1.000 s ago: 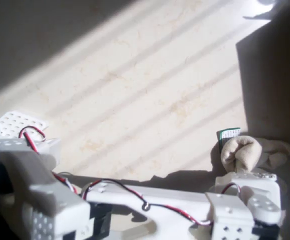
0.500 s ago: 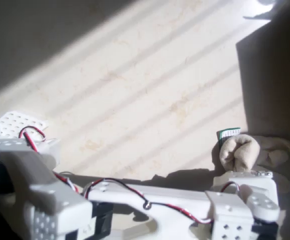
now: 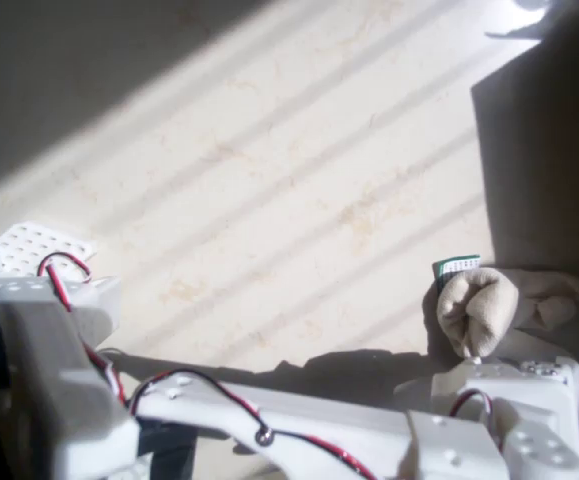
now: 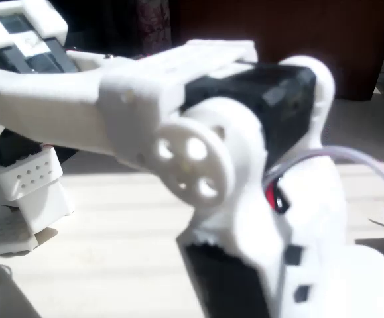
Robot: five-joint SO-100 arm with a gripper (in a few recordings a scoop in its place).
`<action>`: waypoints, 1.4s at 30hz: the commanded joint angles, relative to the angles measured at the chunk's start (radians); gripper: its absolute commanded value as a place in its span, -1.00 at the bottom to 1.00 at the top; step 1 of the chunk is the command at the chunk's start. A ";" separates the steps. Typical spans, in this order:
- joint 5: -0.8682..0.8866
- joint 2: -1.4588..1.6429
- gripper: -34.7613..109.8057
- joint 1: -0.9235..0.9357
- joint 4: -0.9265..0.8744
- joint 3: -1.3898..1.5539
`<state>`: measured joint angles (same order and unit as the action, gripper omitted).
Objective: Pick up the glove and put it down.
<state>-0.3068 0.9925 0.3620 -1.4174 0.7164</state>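
Glove (image 3: 489, 305): bunched on the sunlit table (image 3: 299, 180), lying just beyond my wrist in the overhead view, green-and-white label (image 3: 456, 267) poking out at its far corner.
Jaws: hidden under my own arm, can't tell if spread or pinching.

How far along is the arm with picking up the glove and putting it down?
Late, by the look of it. In the overhead view the glove lies bunched on the table, its green label at its upper left corner. The white arm reaches across the bottom edge, its far end just below the glove. The jaws are hidden, so a grip cannot be confirmed. Lifting and setting it down appear done.
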 commanded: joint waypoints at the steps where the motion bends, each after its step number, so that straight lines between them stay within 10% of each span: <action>1: 0.003 0.155 -0.14 -0.074 -0.003 -0.031; 18: 0.176 -0.002 -0.14 -0.488 0.011 -0.031; 42: 0.179 -0.249 -0.52 -0.508 0.241 -0.023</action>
<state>-0.1335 0.7317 -0.1319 -1.1888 0.7133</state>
